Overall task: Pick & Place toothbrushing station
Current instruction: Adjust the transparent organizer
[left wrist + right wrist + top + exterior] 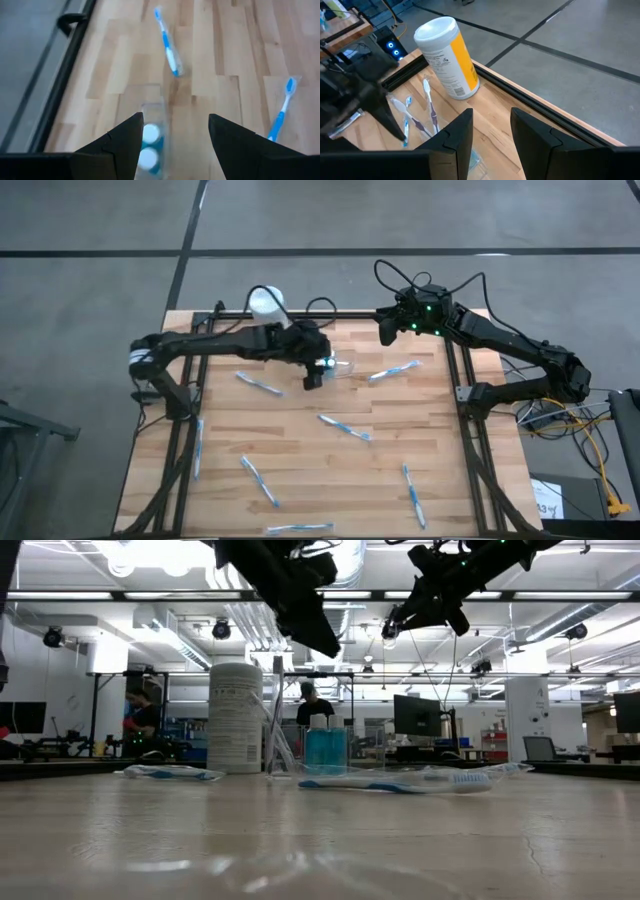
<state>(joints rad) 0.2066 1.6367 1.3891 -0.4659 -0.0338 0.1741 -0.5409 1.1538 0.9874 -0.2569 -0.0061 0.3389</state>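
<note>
The toothbrushing station point(341, 367) is a small clear plastic holder standing on its base on the wooden table, right of centre at the back. In the low view point(325, 748) it holds blue-and-white items and upright toothbrushes point(276, 730). My left gripper point(315, 374) is open and hovers above the holder, just to its left. In the left wrist view the holder point(152, 132) shows below, between the open fingers point(175, 120). My right gripper point(385, 332) is open and empty, raised near the far edge, right of the holder.
A taller white cylinder with a round lid point(267, 303) stands at the far edge, behind the left gripper. Several blue-and-white toothbrushes lie loose on the table, among them three point(393, 370), point(259, 384), point(344, 426). Black frame rails point(185, 450) run along both sides.
</note>
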